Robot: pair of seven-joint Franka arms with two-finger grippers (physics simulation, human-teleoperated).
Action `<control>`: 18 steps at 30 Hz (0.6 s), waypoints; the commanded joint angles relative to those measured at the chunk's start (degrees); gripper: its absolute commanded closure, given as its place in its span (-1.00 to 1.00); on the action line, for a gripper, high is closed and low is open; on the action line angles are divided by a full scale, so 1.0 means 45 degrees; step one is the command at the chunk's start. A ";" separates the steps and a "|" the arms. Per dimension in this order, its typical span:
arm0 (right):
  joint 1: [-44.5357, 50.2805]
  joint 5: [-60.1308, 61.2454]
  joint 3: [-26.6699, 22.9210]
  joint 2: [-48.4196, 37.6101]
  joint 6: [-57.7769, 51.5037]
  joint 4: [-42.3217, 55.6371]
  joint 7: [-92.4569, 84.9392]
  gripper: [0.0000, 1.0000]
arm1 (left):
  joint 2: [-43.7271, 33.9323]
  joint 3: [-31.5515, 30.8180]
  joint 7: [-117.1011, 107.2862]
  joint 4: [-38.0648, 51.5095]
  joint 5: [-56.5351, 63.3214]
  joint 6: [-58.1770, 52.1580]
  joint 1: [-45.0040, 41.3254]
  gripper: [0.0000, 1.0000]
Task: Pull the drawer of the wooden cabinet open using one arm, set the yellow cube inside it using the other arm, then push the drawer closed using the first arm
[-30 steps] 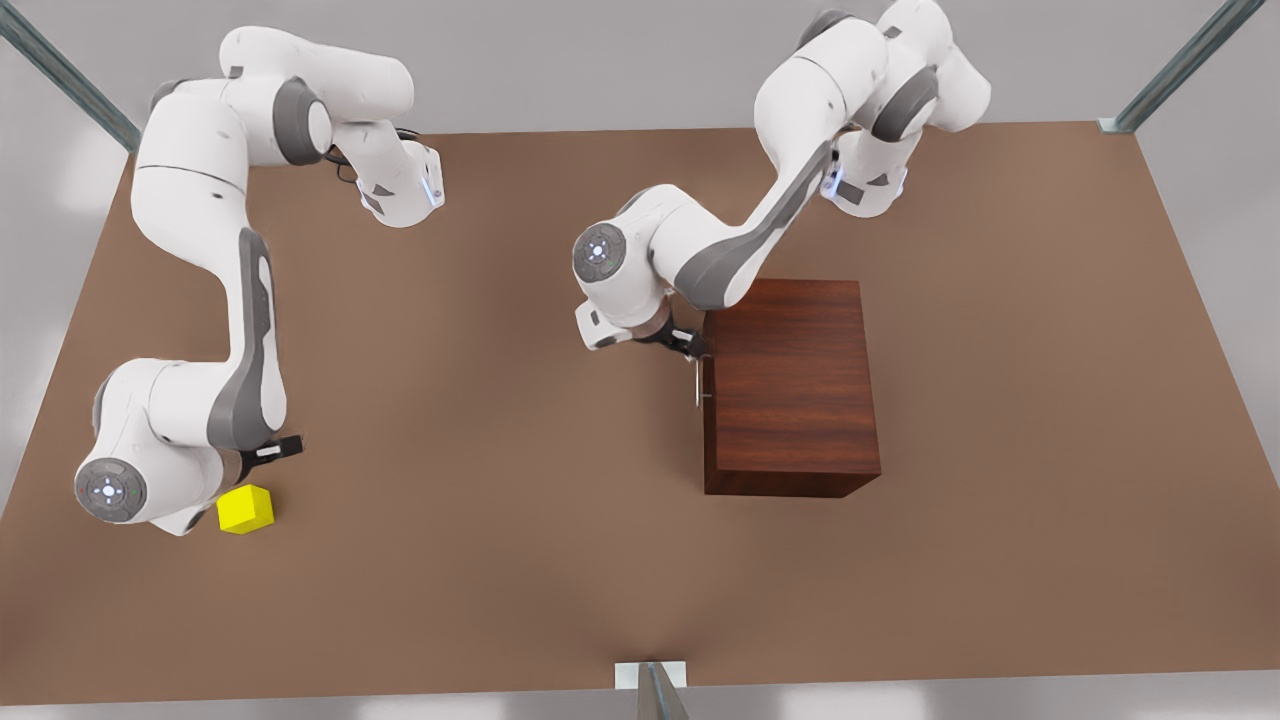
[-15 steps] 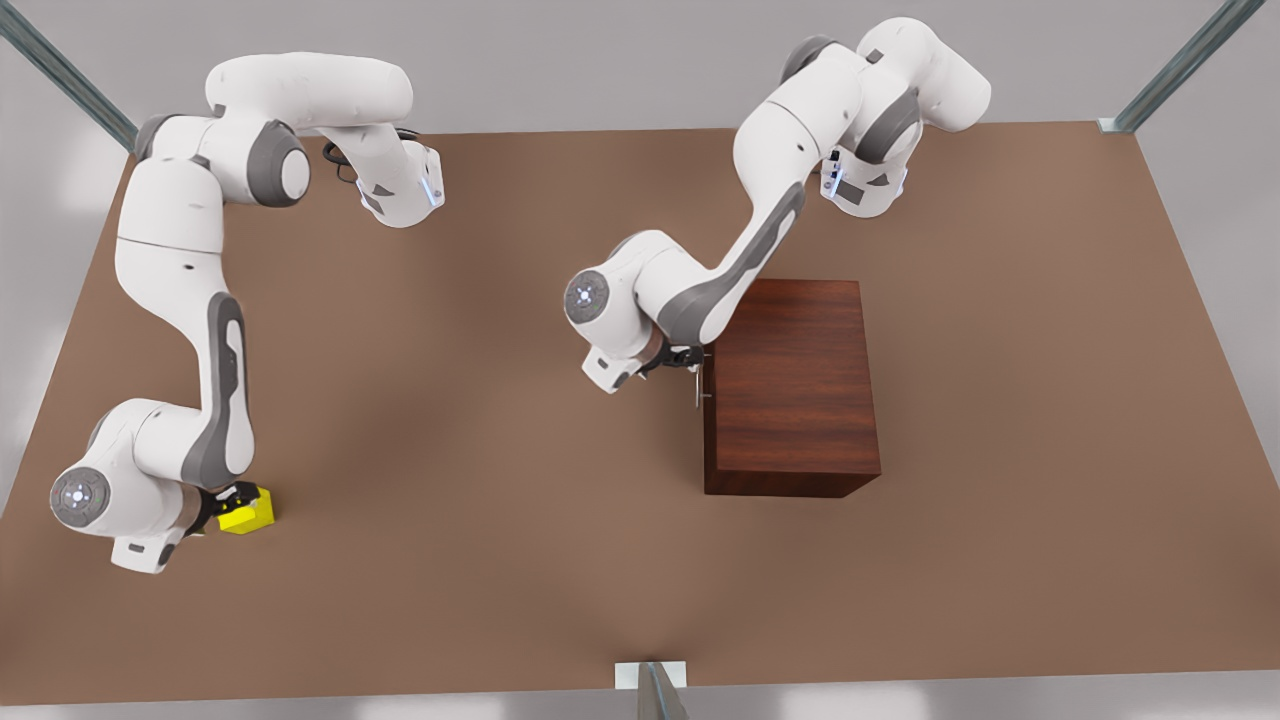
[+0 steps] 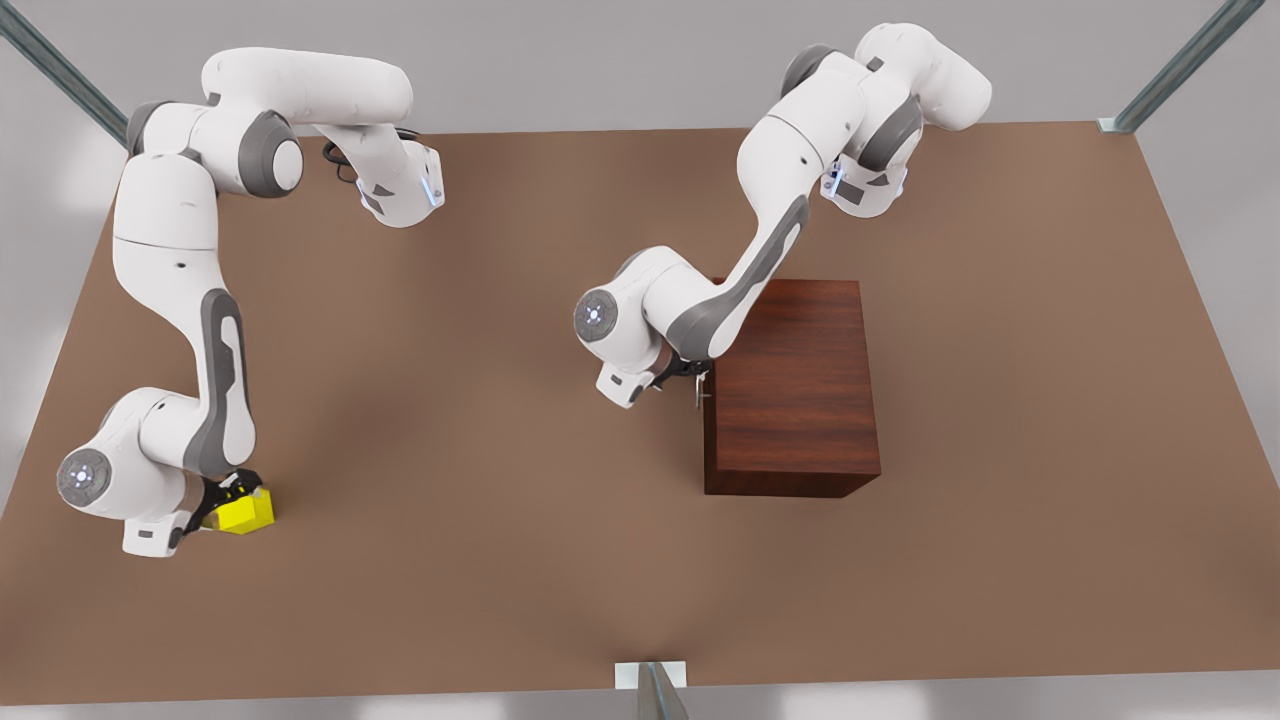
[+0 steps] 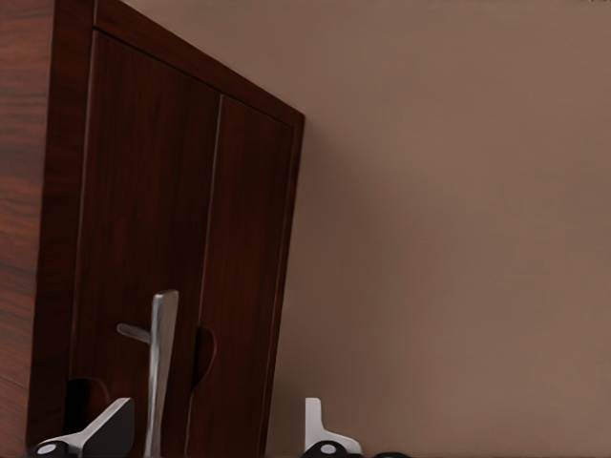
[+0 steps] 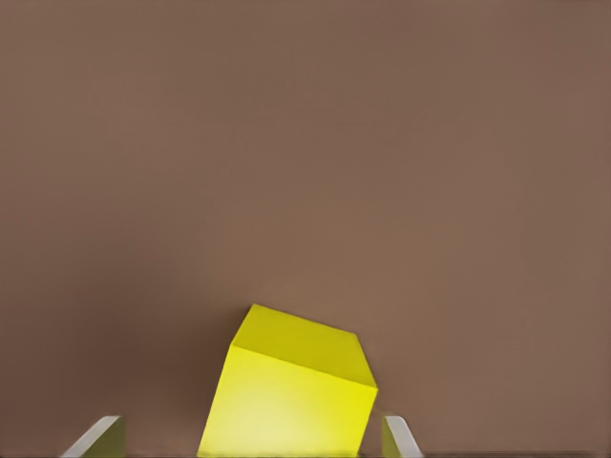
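Observation:
The wooden cabinet (image 3: 790, 385) stands right of the table's middle, and its drawer (image 4: 134, 219) is closed flush. The drawer's silver bar handle (image 3: 698, 392) faces the front view's left. My left gripper (image 3: 688, 376) is open at that face. In the left wrist view the handle (image 4: 160, 363) stands between its fingertips (image 4: 103, 431), nearer one of them. The yellow cube (image 3: 250, 510) lies on the table at the front view's lower left. My right gripper (image 3: 226, 496) is open and low over it. In the right wrist view the cube (image 5: 291, 391) sits between the two fingertips (image 5: 396, 437), with a gap on each side.
The brown table (image 3: 480, 420) stretches bare between cube and cabinet. Metal frame posts (image 3: 1180, 70) rise at the far corners, and a bracket (image 3: 650, 685) sits at the middle of the near edge.
My right gripper has swung from beside the cube to straddling it. My left gripper has slid along the cabinet's face only a little, beside the handle.

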 commanded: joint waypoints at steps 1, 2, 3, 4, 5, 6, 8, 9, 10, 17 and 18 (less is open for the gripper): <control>0.0011 -0.0051 -0.0028 -0.0026 0.0059 0.0002 0.0845 -1.00 | 0.0081 0.0000 -0.0785 0.0014 0.0040 0.0051 0.0006 -0.79; -0.0009 -0.0051 -0.0028 0.0012 0.0039 0.0002 0.0943 -1.00 | 0.0101 0.0000 -0.0784 0.0034 0.0040 0.0051 0.0045 -0.79; -0.0009 -0.0051 -0.0048 0.0032 0.0039 0.0002 0.1080 -1.00 | 0.0121 0.0000 -0.0785 0.0034 0.0040 0.0187 0.0065 -0.79; -0.0009 -0.0051 -0.0028 0.0032 0.0020 0.0002 0.1080 -1.00 | 0.0159 0.0000 -0.0785 0.0034 0.0040 0.0207 0.0065 -0.79; -0.0009 -0.0051 -0.0028 0.0052 0.0001 0.0002 0.1080 -1.00 | 0.0179 0.0000 -0.0785 0.0034 0.0020 0.0421 0.0065 -0.79; -0.0029 -0.0051 -0.0028 0.0091 0.0020 0.0002 0.1099 -1.00 | 0.0218 -0.0019 -0.0785 0.0034 0.0001 0.0441 0.0084 -0.79; -0.0068 -0.0032 -0.0028 0.0149 0.0039 0.0002 0.1099 -1.00 | 0.0218 -0.0039 -0.0843 0.0073 -0.0058 0.0441 0.0045 -0.79; -0.0087 -0.0032 -0.0028 0.0169 0.0098 0.0002 0.1099 -1.00 | 0.0218 -0.0058 -0.0882 0.0112 -0.0058 0.0441 0.0006 -0.79; -0.0165 -0.0032 -0.0028 0.0188 0.0118 0.0002 0.1099 -1.00 | 0.0238 -0.0078 -0.0882 0.0132 -0.0058 0.0441 -0.0013 -0.79; -0.0185 0.0047 -0.0028 0.0384 0.0293 0.0022 0.1119 -1.00 | 0.0277 -0.0078 -0.0960 0.0307 -0.0351 0.0539 -0.0306 -0.81; -0.0204 0.0047 -0.0028 0.0403 0.0313 0.0022 0.1119 -1.00 | 0.0296 -0.0078 -0.1097 0.0366 -0.0351 0.0539 -0.0365 -0.81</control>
